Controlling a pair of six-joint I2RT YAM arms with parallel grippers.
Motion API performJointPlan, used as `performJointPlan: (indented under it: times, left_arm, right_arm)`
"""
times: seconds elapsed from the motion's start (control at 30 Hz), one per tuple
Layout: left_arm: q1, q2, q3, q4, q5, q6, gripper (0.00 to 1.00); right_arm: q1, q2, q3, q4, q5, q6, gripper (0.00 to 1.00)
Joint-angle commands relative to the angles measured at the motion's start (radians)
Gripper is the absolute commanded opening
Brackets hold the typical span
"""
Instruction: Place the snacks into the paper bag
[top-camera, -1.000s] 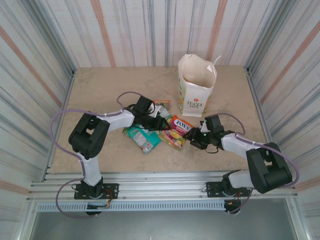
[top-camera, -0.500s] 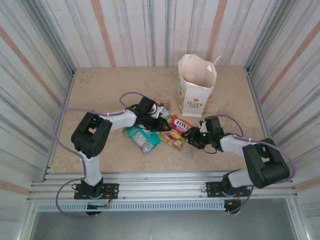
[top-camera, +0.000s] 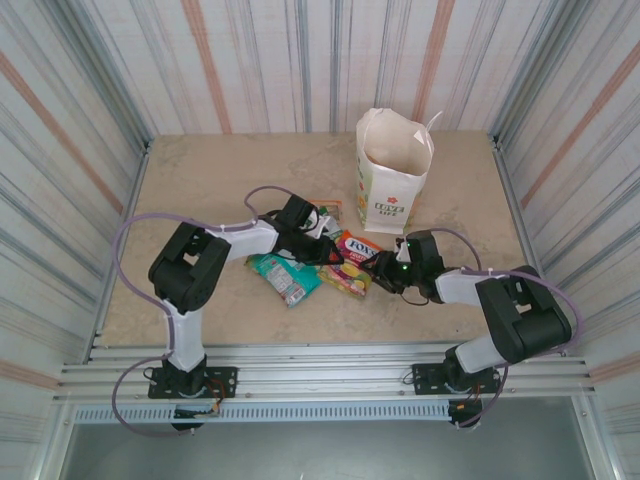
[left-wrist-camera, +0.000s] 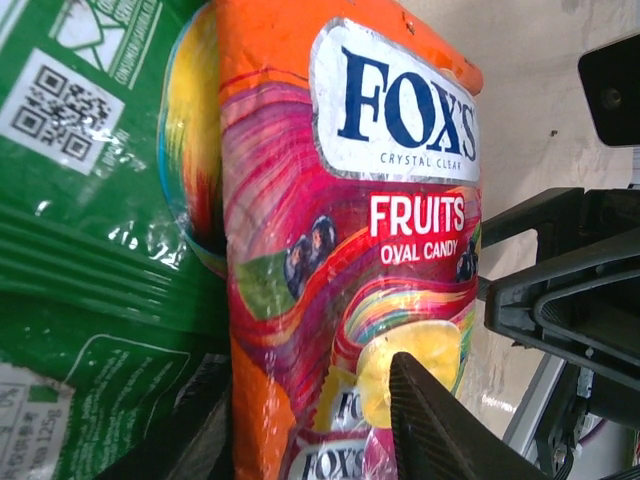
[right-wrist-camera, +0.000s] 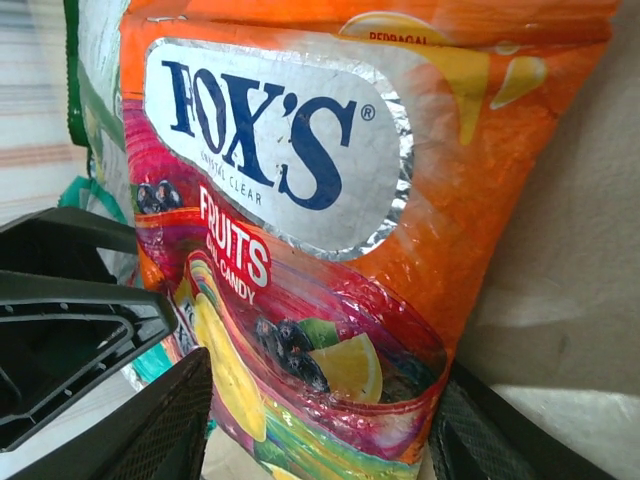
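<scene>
Fox's packet (top-camera: 355, 262): lies flat on the table (top-camera: 200, 180), near the middle, just near of the upright paper bag (top-camera: 393, 170). A teal-green packet (top-camera: 283, 277) lies on its left, and a sliver of orange packet (top-camera: 330, 208) shows on its far side.

Top view. The left arm rises from the near-left base and bends at the elbow, with the forearm reaching right. The left gripper (top-camera: 326, 247) is low at the packet's left end. The right arm is folded from the near-right base, forearm reaching left. The right gripper (top-camera: 382, 268) is low at the packet's right end.

Left wrist view. The two fingers (left-wrist-camera: 430, 430) stand apart, one on either side of the packet's end. Whether they pinch it cannot be told. A green wrapper with a QR code (left-wrist-camera: 90, 200) lies partly under the packet. The right gripper's black frame is just beyond.

Right wrist view. The fingers (right-wrist-camera: 160, 430) are spread wide, flanking the packet's lower corners. Whether they grip cannot be told. The left gripper's black frame sits at the left.
</scene>
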Motion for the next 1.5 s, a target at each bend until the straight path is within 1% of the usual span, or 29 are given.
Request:
performJointPlan:
  times: [0.0, 0.07, 0.13, 0.17, 0.23, 0.33, 0.47, 0.6, 0.7, 0.87, 1.07, 1.37, 1.47]
  left_arm:
    - [-0.016, 0.031, 0.023, 0.014, 0.027, -0.018, 0.41]
    - [-0.019, 0.034, 0.021, 0.039, 0.048, -0.031, 0.38]
    - [-0.019, 0.033, 0.01, 0.082, 0.076, -0.051, 0.33]
    - [-0.02, 0.031, 0.008, 0.091, 0.081, -0.056, 0.32]
    - [-0.02, 0.029, 0.01, 0.097, 0.086, -0.063, 0.31]
    - [-0.02, 0.011, 0.008, 0.095, 0.078, -0.059, 0.24]
    - [-0.02, -0.029, 0.002, 0.074, 0.033, -0.035, 0.13]
    - [-0.02, -0.064, 0.003, 0.062, 0.023, -0.009, 0.09]
    - [-0.02, -0.104, -0.018, 0.091, 0.027, 0.005, 0.05]
    - [-0.017, -0.2, -0.081, 0.172, 0.044, 0.041, 0.03]
    - [-0.017, -0.307, -0.179, 0.371, 0.097, 0.018, 0.02]
    - [-0.018, -0.412, -0.214, 0.589, 0.176, 0.012, 0.03]
    - [-0.015, -0.43, -0.219, 0.654, 0.182, 0.018, 0.03]
  right_arm:
    - [0.022, 0.03, -0.02, 0.065, 0.045, 0.02, 0.56]
    - [0.029, 0.033, -0.031, 0.099, 0.067, 0.031, 0.55]
    - [0.035, 0.03, -0.035, 0.11, 0.08, 0.033, 0.54]
    - [0.038, 0.03, -0.032, 0.109, 0.085, 0.031, 0.54]
    - [0.039, 0.029, -0.036, 0.11, 0.083, 0.027, 0.54]
    - [0.04, 0.016, -0.044, 0.116, 0.086, 0.018, 0.54]
    - [0.039, -0.03, -0.049, 0.09, 0.099, -0.013, 0.57]
    - [0.038, -0.097, -0.049, 0.038, 0.114, -0.054, 0.6]
    - [0.036, -0.166, -0.054, -0.008, 0.138, -0.09, 0.63]
    - [0.025, -0.322, -0.076, -0.051, 0.161, -0.148, 0.67]
    - [0.012, -0.524, -0.104, -0.106, 0.178, -0.241, 0.72]
    - [0.0, -0.771, -0.136, -0.078, 0.174, -0.368, 0.73]
    - [-0.001, -0.819, -0.142, -0.06, 0.168, -0.398, 0.77]
